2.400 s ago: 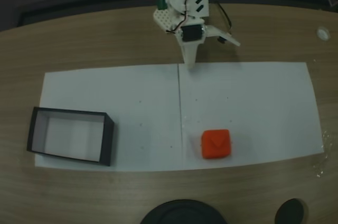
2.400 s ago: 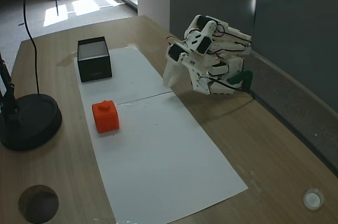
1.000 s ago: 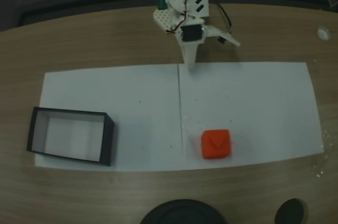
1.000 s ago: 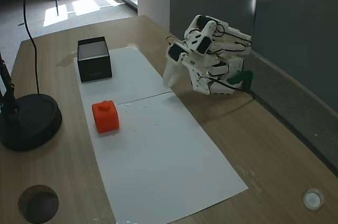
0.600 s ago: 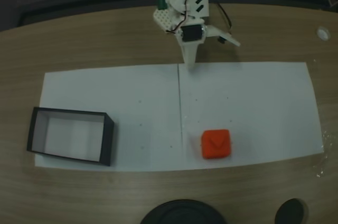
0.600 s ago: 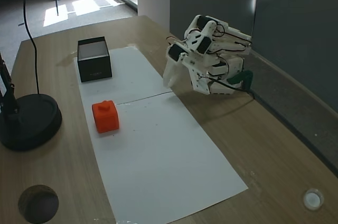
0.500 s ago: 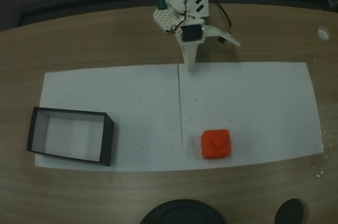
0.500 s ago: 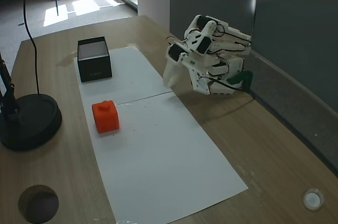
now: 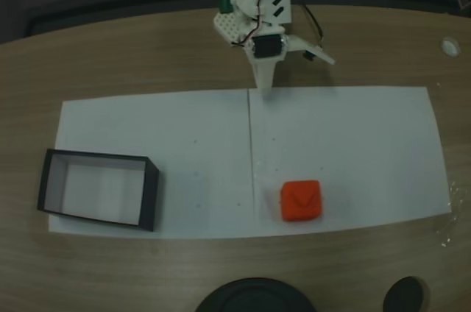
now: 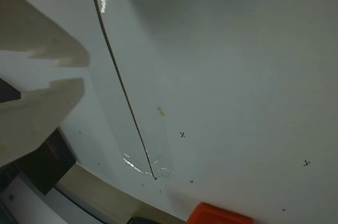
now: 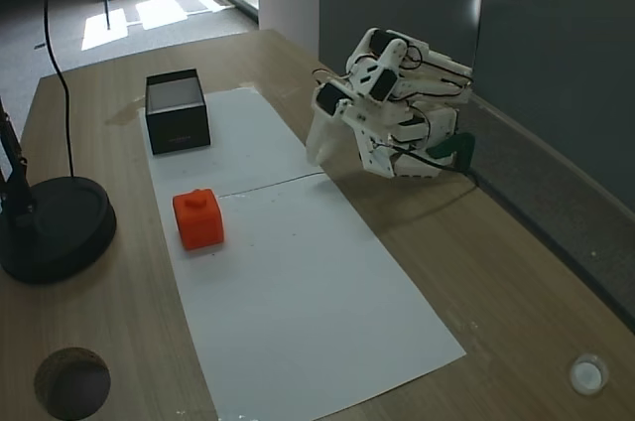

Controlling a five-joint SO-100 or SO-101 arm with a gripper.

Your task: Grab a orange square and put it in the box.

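At the top centre of a fixed view, the gripper (image 9: 264,90) points down at the far edge of the white paper (image 9: 353,143), fingers pressed together with nothing in them. The orange square (image 9: 300,201) sits lower right of centre on the paper, well apart from the box (image 9: 151,194) at lower left.

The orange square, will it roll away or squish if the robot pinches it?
Probably no rolling: the orange square sits flat on the paper and looks blocky, with only rounded edges. It may squish a little, since the crease on top hints at something soft, but that is a guess. It looks small beside the box, so likely light and easy to nudge.
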